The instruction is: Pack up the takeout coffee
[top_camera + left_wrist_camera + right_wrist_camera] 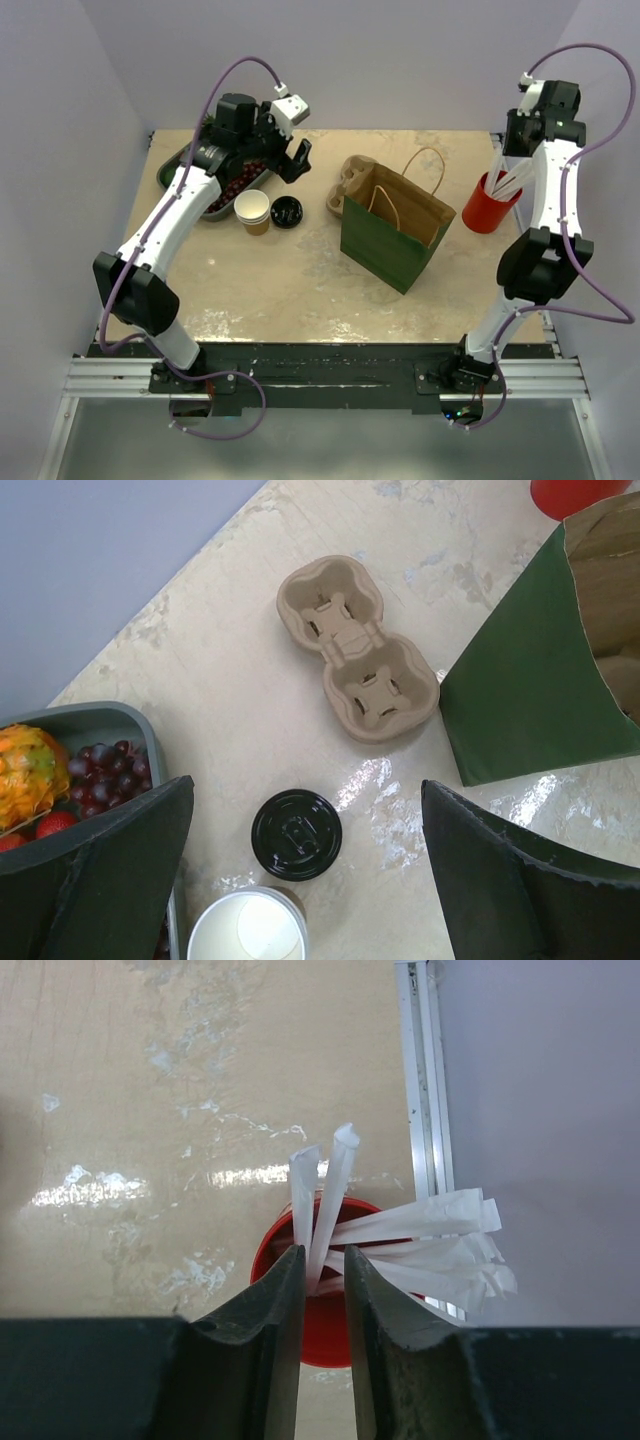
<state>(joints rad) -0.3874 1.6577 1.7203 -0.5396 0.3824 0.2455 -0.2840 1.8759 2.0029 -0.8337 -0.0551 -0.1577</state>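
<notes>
Bag (385, 245) nearest the arm bases: green outside, brown within, upright on the surface with its mouth open and handles up. Just beyond it to the left stands the takeout coffee, a kraft paper cup (247, 927), uncovered and white inside, with its black lid (296, 835) lying flat just beside it, apart from the cup. The left jaws hang above this pair, spread as wide as they go and holding nothing. Behind the bag's far left corner lies the pulp carrier (357, 647), both wells vacant. Farther left is a grey tray (175, 165) of grapes and other fruit. At the far right, the right jaws stand over a red cup (487, 210) of white straws (420, 1225), nearly closed with one straw rising in the slim gap; whether they pinch it I cannot tell. The cup looks light and thin-walled, likely to buckle under a hard squeeze, so a gentle hold across its body just under the rolled rim seems safest. The lid looks stiff and slick, best taken by opposite edges.
</notes>
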